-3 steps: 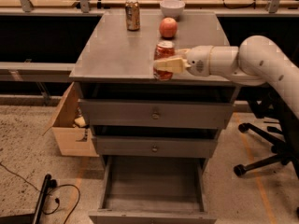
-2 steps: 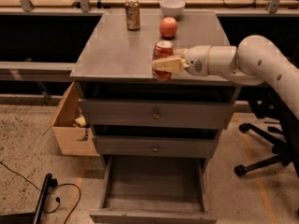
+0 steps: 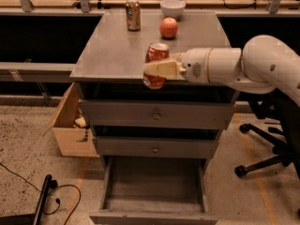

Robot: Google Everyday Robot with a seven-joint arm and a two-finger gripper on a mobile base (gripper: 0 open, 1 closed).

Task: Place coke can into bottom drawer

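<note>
the gripper (image 3: 152, 70) is clamped on the coke can (image 3: 158, 52), its pale fingers wrapped across the can's middle from the right. the can is held roughly upright at the front edge of the grey counter (image 3: 112, 46), with its lower end showing in front of that edge, above the top drawer (image 3: 157, 115). the white arm (image 3: 234, 64) reaches in from the right. directly below, the bottom drawer (image 3: 154, 184) is pulled out and open, while the middle drawer (image 3: 154, 146) and the top one are closed. further back on the counter stand a gold-brown can (image 3: 133, 14), an apple (image 3: 168, 27) and a white bowl (image 3: 172, 7). a cardboard box (image 3: 70, 121) sits to the cabinet's left.
</note>
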